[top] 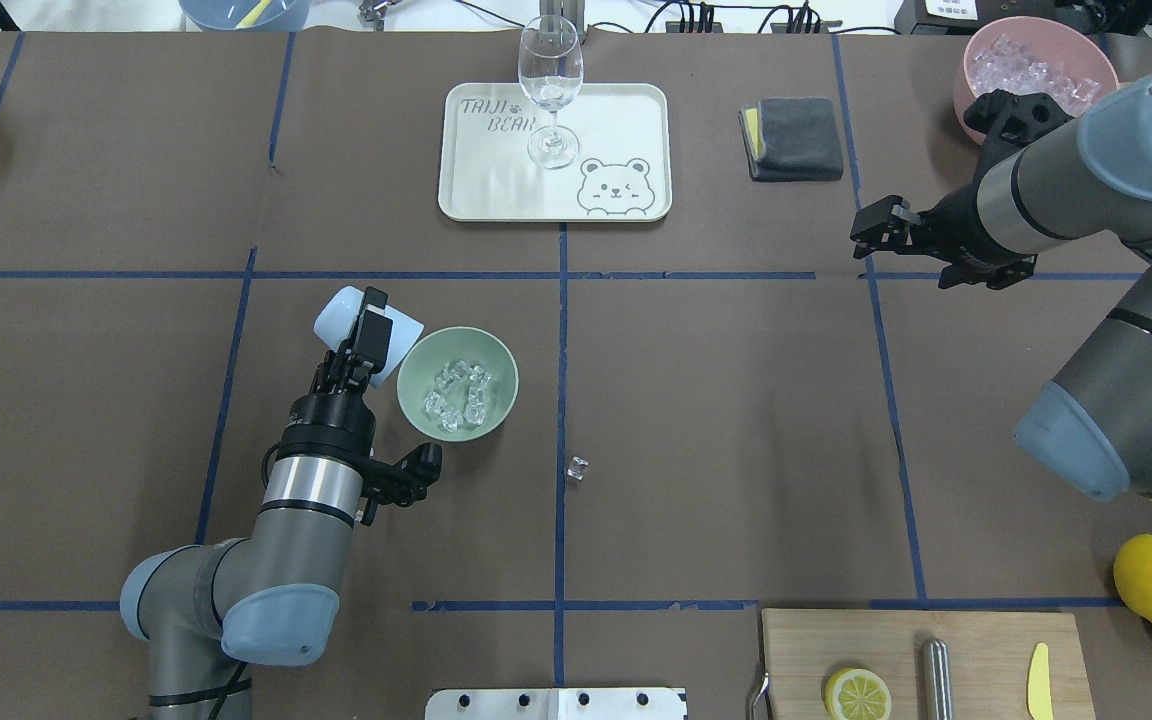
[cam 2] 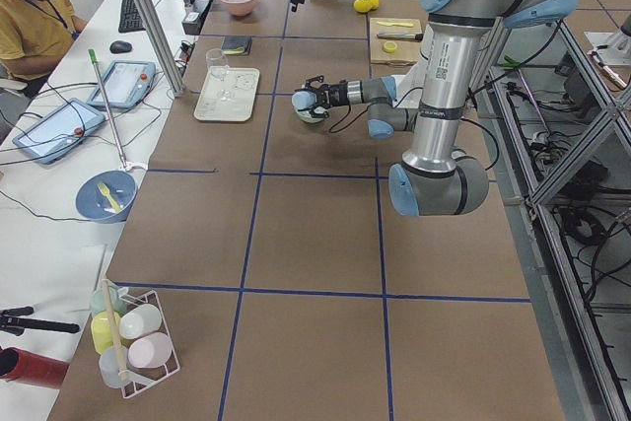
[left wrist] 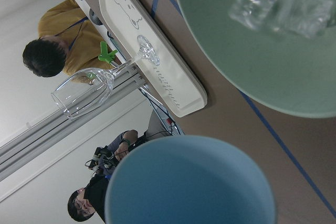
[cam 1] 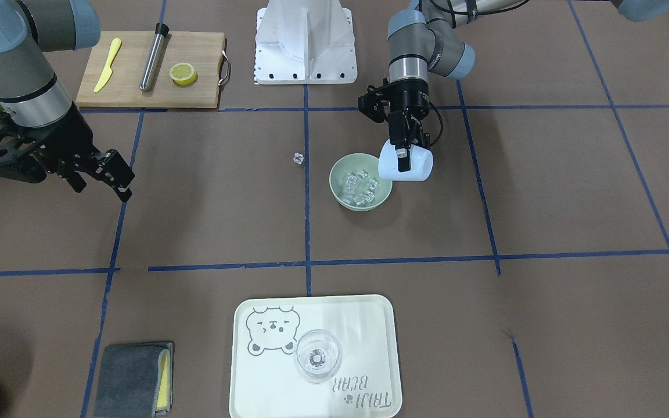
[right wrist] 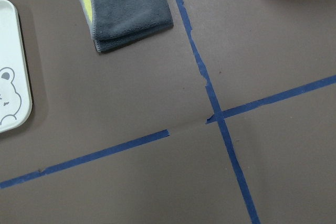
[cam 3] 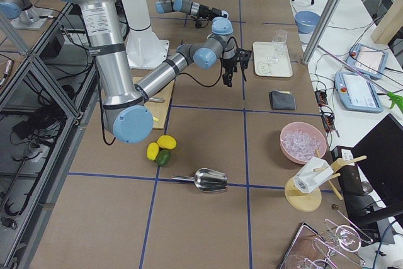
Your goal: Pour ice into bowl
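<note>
The sage-green bowl [cam 1: 336, 184] [top: 502, 372] stands near the table's middle, and the ice [cam 1: 360, 187] [top: 456, 393] lies in it as a heap of clear cubes. My left gripper [cam 1: 404, 159] [top: 367, 330] is shut on a pale blue cup [cam 1: 418, 168] [top: 341, 312], which is tipped on its side with its mouth at the bowl's rim. The left wrist view shows the cup [left wrist: 191, 182] with no ice inside, above the bowl [left wrist: 273, 72] and its ice [left wrist: 253, 2]. One stray cube [cam 1: 298, 158] [top: 577, 467] lies on the table. My right gripper [cam 1: 102, 177] [top: 876, 232] hangs open, far from the bowl.
A pale tray [cam 1: 363, 325] [top: 626, 120] carries a wine glass [cam 1: 317, 355] [top: 550, 75]. Nearby lie a grey cloth [cam 1: 131, 377] [top: 794, 138] and a pink container [top: 976, 55] of ice. A cutting board [cam 1: 131, 87] holds a lemon half, a yellow knife and a metal rod.
</note>
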`<state>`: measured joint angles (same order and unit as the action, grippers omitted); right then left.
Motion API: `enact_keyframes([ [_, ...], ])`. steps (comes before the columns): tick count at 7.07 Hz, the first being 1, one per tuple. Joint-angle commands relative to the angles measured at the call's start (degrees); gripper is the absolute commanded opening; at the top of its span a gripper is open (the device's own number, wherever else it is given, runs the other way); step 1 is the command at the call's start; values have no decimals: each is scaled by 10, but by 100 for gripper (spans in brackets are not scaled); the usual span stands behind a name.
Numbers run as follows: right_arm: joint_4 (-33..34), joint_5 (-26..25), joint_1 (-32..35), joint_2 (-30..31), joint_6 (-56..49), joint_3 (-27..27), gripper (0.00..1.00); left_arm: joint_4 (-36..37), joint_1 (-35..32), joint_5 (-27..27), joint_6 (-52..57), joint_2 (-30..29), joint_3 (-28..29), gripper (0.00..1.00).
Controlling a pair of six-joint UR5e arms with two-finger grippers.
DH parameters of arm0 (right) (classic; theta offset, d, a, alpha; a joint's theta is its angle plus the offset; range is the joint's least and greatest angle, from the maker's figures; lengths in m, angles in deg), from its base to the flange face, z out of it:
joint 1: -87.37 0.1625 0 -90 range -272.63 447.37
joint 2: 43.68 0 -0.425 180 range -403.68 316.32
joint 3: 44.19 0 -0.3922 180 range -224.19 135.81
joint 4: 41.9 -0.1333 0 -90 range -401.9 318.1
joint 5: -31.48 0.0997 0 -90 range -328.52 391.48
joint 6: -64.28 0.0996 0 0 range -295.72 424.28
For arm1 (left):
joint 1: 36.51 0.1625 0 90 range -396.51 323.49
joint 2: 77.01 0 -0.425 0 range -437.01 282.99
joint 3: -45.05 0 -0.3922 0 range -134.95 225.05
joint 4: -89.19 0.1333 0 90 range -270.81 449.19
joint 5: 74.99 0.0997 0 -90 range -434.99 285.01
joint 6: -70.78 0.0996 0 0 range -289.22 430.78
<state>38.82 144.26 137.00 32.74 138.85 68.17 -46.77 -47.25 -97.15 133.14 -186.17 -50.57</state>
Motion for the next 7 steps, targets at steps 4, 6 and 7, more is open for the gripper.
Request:
enact_keyframes([
  [4, -2, 10, 13, 0, -2, 1, 100, -131, -7, -7, -220, 39, 4, 0],
  [6, -2, 9, 15, 0, -13, 1, 100, -131, -10, -72, -442, 49, 3, 0],
  [7, -2, 10, 17, 0, -13, 2, 100, -131, -10, -88, -530, 69, 3, 0],
])
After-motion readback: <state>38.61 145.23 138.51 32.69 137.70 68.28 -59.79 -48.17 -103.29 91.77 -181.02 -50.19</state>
